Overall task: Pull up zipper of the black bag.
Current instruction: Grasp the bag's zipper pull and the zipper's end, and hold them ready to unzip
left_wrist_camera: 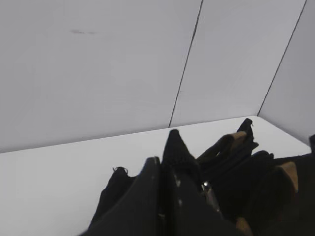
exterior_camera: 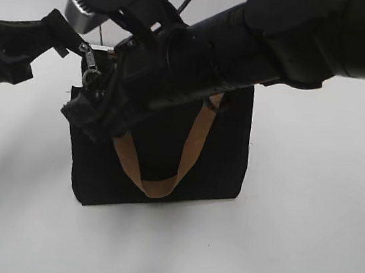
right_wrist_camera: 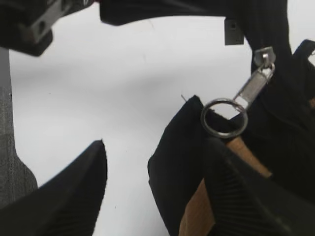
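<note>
At the boxy black fabric bag's [exterior_camera: 166, 154] top left corner, your left hand [exterior_camera: 70, 44] pinches the fabric beside the small silver zipper [exterior_camera: 90, 60], hanging lengthwise downward; your right hand [right_wrist_camera: 152, 187] gapes beside it.

White tabletop [exterior_camera: 302, 246] — pale panelled wall [left_wrist_camera: 98, 73] behind, dark seams, perhaps joints — soft even light.

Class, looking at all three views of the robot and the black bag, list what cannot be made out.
- Exterior view: the black bag top and zip track, hidden behind the right arm.
- Left wrist view: the left gripper state; dark blur, cut off by the bottom edge.
- Right wrist view: the zip track beyond the slider, lost in black fabric.
</note>
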